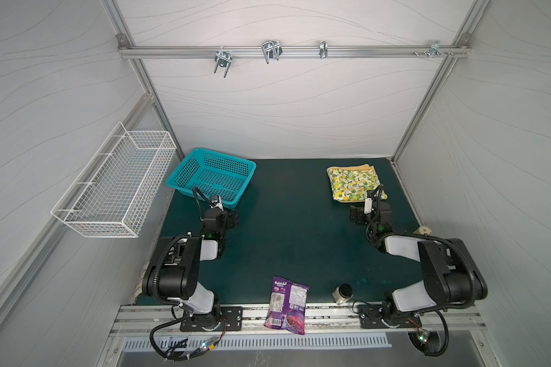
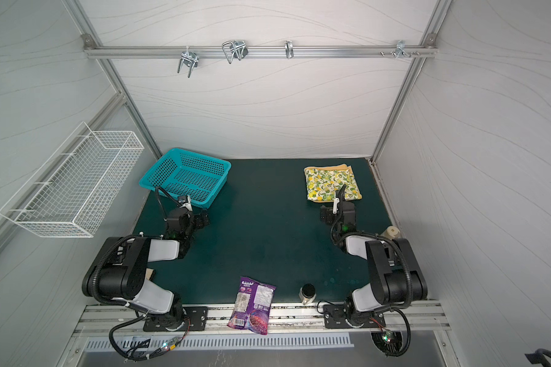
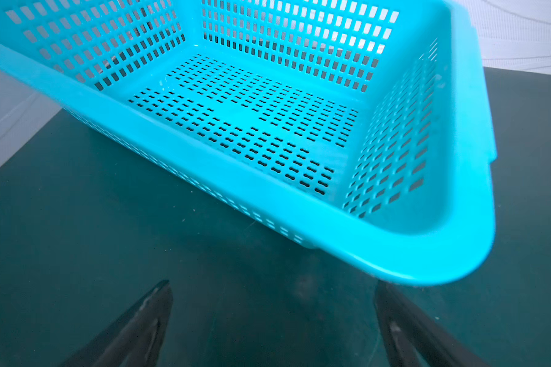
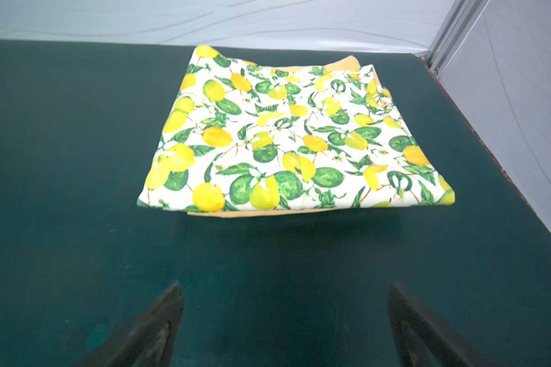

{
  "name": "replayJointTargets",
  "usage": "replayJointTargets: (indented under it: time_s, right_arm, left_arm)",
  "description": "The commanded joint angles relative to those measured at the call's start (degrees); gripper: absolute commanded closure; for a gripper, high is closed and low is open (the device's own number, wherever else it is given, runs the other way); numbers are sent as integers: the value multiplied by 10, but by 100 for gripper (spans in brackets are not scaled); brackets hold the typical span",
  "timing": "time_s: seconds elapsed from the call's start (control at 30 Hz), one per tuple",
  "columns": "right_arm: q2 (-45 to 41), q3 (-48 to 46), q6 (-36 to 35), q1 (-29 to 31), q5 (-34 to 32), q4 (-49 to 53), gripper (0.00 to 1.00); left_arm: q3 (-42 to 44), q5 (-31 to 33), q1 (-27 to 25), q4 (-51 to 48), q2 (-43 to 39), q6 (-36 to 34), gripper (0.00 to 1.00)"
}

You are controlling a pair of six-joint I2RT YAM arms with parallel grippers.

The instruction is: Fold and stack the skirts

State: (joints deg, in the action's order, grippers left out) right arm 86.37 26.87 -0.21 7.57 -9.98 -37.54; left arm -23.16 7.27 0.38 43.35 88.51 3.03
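The skirts lie stacked at the back right of the green mat. The cream lemon-print skirt (image 1: 353,182) (image 2: 331,183) (image 4: 293,133) is folded into a square on top. Only edges of the mustard-yellow skirt (image 1: 352,167) (image 2: 330,167) (image 4: 252,214) show beneath it. My right gripper (image 1: 356,216) (image 2: 326,216) (image 4: 285,284) hovers just in front of the stack, open and empty, clear of the cloth. My left gripper (image 1: 233,218) (image 2: 202,219) (image 3: 272,284) is open and empty by the near corner of the teal basket.
A teal plastic basket (image 1: 226,156) (image 2: 201,155) (image 3: 204,165) stands empty at the back left. A white wire basket (image 1: 115,181) hangs on the left wall. At the front edge lie a purple snack bag (image 1: 287,305) and a small dark-lidded jar (image 1: 342,293).
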Motion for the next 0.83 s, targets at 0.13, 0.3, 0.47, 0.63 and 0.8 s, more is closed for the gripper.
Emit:
replayJointTargets:
  time_s: [0.13, 0.3, 0.47, 0.63, 0.8]
  right_arm:
    - [32, -11, 8, -23, 58, -70, 1]
    - [34, -15, 1, -15, 47, -77, 1]
    - [34, -12, 4, -22, 64, -72, 1]
    - [35, -11, 4, -22, 63, -71, 1]
    - [35, -11, 4, -21, 66, -70, 1]
  left_arm:
    - [-18, -6, 2, 29, 3, -18, 1]
    - [-17, -7, 2, 30, 3, -18, 1]
    - [-17, -6, 2, 30, 3, -18, 1]
    - [-17, -6, 2, 30, 3, -18, 1]
    - [-17, -6, 2, 30, 2, -18, 1]
